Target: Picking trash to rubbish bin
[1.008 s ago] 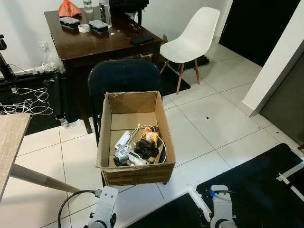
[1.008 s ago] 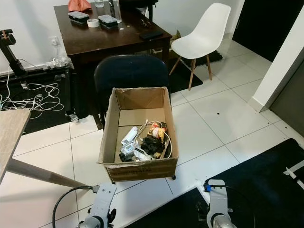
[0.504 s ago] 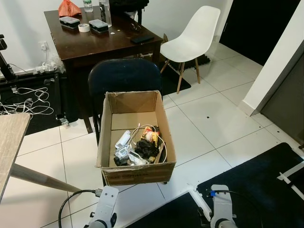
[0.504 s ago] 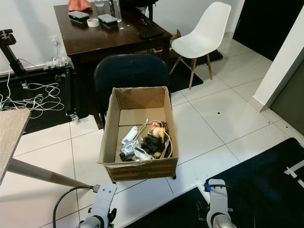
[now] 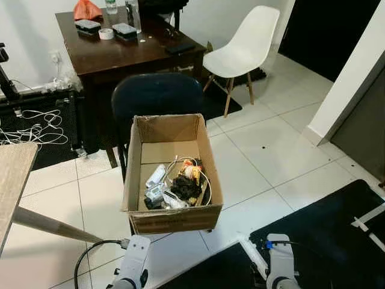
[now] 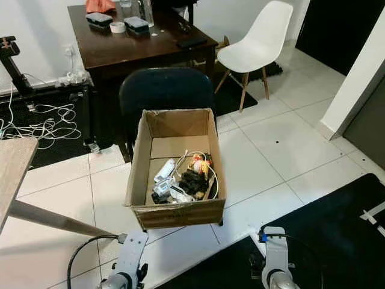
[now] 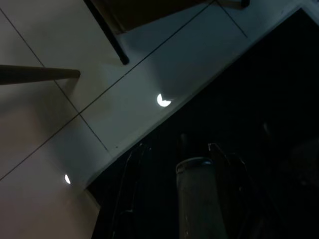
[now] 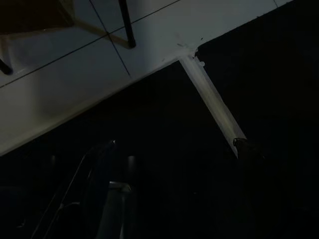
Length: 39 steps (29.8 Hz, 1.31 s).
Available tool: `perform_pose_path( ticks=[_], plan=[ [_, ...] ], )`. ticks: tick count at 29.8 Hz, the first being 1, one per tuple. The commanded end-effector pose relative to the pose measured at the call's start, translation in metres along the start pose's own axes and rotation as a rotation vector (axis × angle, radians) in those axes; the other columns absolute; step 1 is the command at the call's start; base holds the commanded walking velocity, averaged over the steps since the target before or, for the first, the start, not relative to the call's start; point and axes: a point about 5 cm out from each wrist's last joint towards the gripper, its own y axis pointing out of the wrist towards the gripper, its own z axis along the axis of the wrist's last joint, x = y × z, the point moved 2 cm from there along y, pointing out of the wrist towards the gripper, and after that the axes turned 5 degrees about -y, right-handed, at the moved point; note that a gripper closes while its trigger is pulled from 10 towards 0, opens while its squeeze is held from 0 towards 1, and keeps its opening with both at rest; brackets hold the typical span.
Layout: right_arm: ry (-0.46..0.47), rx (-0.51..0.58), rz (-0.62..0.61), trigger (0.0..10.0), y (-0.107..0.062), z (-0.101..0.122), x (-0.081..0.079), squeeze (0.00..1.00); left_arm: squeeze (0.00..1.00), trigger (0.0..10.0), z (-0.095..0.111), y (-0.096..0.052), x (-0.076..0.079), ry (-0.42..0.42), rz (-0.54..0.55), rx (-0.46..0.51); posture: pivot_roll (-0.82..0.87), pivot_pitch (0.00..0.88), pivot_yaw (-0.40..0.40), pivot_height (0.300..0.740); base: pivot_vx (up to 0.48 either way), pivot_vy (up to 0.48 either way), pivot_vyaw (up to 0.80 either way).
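An open cardboard box (image 5: 171, 129) rests on the seat of a dark blue chair (image 5: 156, 95) straight ahead. Inside it lies a heap of trash (image 5: 178, 185): white cable, a small white bottle, black pieces and a yellow-red wrapper. My left arm (image 5: 133, 268) and right arm (image 5: 280, 265) hang idle at the bottom edge of the eye views, well short of the box. Both wrist views are dark and look down at white tiles (image 7: 149, 59) and the black mat (image 8: 239, 74).
A dark wooden table (image 5: 120, 55) with small items stands behind the chair. A white chair (image 5: 246, 42) is at the back right. A light wooden tabletop (image 5: 11, 174) juts in at left. Cables (image 5: 30, 126) lie on the floor at left. A black mat (image 5: 325, 235) lies underfoot.
The whole picture has shifted very slightly, so the camera moved. The box, the trash and both arms stand as before.
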Motion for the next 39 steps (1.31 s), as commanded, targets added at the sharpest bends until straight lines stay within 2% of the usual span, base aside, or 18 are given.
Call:
perform_pose_path(
  ticks=[1, 3, 7, 9, 12, 13, 15, 18, 20, 21, 24, 25, 27, 31, 36, 37, 38, 39],
  plan=[
    [0.017, -0.013, -0.007, 10.0, -0.001, -0.003, 0.0, 0.0, 0.0, 10.0, -0.001, 0.0, -0.001, -0.028, 0.006, -0.005, 0.03, 0.138, 0.031, 0.74, 0.0, 0.0, 0.0],
    [0.057, 0.0, -0.045, 10.0, 0.002, 0.005, 0.003, 0.0, 0.0, 10.0, 0.012, 0.002, -0.011, -0.044, 0.021, 0.035, 0.01, 0.139, 0.051, 0.74, 0.0, 0.0, 0.0],
    [-0.003, 0.022, -0.031, 10.0, 0.006, 0.019, -0.004, 0.0, 0.0, 10.0, 0.016, 0.001, -0.024, -0.016, 0.038, 0.043, 0.01, 0.136, 0.041, 0.74, 0.0, 0.0, 0.0],
    [-0.011, 0.028, -0.028, 10.0, 0.007, 0.022, -0.006, 0.0, 0.0, 10.0, 0.017, 0.001, -0.026, -0.005, 0.039, 0.045, 0.01, 0.136, 0.041, 0.74, 0.0, 0.0, 0.0],
    [-0.015, 0.102, -0.003, 10.0, 0.013, 0.051, -0.017, 0.0, 0.0, 10.0, 0.025, 0.0, -0.033, -0.04, 0.049, 0.104, 0.02, 0.138, 0.032, 0.74, 0.0, 0.0, 0.0],
    [-0.015, 0.102, -0.003, 10.0, 0.013, 0.051, -0.017, 0.0, 0.0, 10.0, 0.025, 0.0, -0.033, -0.04, 0.049, 0.104, 0.02, 0.138, 0.032, 0.74, 0.0, 0.0, 0.0],
    [0.015, 0.191, 0.012, 10.0, 0.013, 0.072, -0.021, 0.0, 0.0, 10.0, 0.034, -0.003, -0.035, -0.03, 0.029, 0.172, 0.02, 0.142, 0.035, 0.74, 0.0, 0.0, 0.0],
    [-0.018, 0.252, 0.017, 10.0, 0.011, 0.08, -0.024, 0.0, 0.0, 10.0, 0.038, -0.006, -0.039, -0.045, 0.029, 0.213, 0.03, 0.146, 0.039, 0.74, 0.0, 0.0, 0.0],
    [0.001, 0.302, 0.017, 10.0, 0.008, 0.086, -0.026, 0.0, 0.0, 10.0, 0.044, -0.009, -0.042, -0.055, 0.03, 0.265, 0.03, 0.147, 0.042, 0.74, 0.0, 0.0, 0.0],
    [0.025, 0.383, 0.019, 10.0, 0.002, 0.095, -0.026, 0.0, 0.0, 10.0, 0.052, -0.016, -0.044, -0.071, 0.028, 0.333, 0.03, 0.152, 0.039, 0.74, 0.0, 0.0, 0.0],
    [0.052, 0.484, 0.038, 10.0, -0.01, 0.106, -0.029, 0.0, 0.0, 10.0, 0.064, -0.024, -0.043, -0.09, 0.024, 0.413, 0.02, 0.159, 0.032, 0.74, 0.0, 0.0, 0.0],
    [0.052, 0.484, 0.038, 10.0, -0.01, 0.106, -0.029, 0.0, 0.0, 10.0, 0.064, -0.024, -0.043, -0.09, 0.024, 0.413, 0.02, 0.159, 0.032, 0.74, 0.0, 0.0, 0.0],
    [0.017, 0.624, 0.07, 10.0, -0.031, 0.12, -0.034, 0.0, 0.0, 10.0, 0.078, -0.038, -0.04, -0.099, 0.006, 0.51, 0.02, 0.161, 0.03, 0.74, 0.0, 0.0, 0.0],
    [-0.038, 0.767, 0.09, 10.0, -0.061, 0.131, -0.037, 0.0, 0.0, 10.0, 0.094, -0.061, -0.035, -0.074, -0.018, 0.625, 0.01, 0.162, 0.042, 0.74, 0.0, 0.0, 0.0],
    [0.009, 0.846, 0.064, 10.0, -0.095, 0.136, -0.031, 0.0, 0.0, 10.0, 0.109, -0.092, -0.029, -0.078, -0.033, 0.735, 0.01, 0.164, 0.047, 0.74, 0.0, 0.0, 0.0],
    [0.009, 0.846, 0.064, 10.0, -0.095, 0.136, -0.031, 0.0, 0.0, 10.0, 0.109, -0.092, -0.029, -0.078, -0.033, 0.735, 0.01, 0.164, 0.047, 0.74, 0.0, 0.0, 0.0],
    [-0.034, 0.868, 0.067, 10.0, -0.105, 0.137, -0.031, 0.0, 0.0, 10.0, 0.11, -0.099, -0.026, -0.082, -0.044, 0.745, 0.01, 0.164, 0.044, 0.74, 0.0, 0.0, 0.0],
    [-0.03, 0.884, 0.055, 10.0, -0.114, 0.138, -0.029, 0.0, 0.0, 10.0, 0.112, -0.107, -0.023, -0.079, -0.058, 0.756, 0.01, 0.163, 0.047, 0.74, 0.0, 0.0, 0.0]
  ],
)
